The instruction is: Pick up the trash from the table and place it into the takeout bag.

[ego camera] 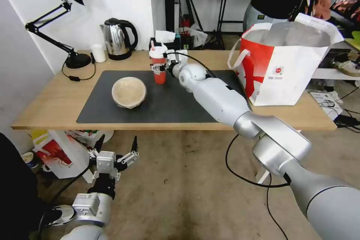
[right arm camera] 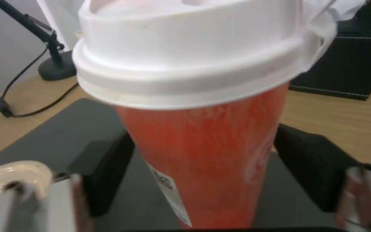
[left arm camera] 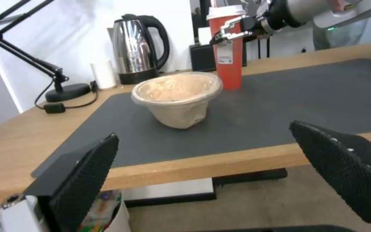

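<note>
red cup [ego camera: 159, 68]: upright on grey mat [ego camera: 165, 105], between right gripper [ego camera: 162, 66] fingers, gap visible either side
beige bowl [ego camera: 129, 91]: on the mat, near the cup
takeout bag [ego camera: 282, 63]: table's right end, open
left gripper [ego camera: 116, 146]: spread wide, in front of table [ego camera: 48, 108] edge

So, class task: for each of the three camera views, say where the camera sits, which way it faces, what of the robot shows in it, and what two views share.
Head view: high, looking down at the table; both arms show, right gripper at the red cup.
Left wrist view: in front of the table edge, facing the beige bowl; open left gripper.
Right wrist view: close, facing the cup between its fingers.
Shared: the cup, mat and lamp.
</note>
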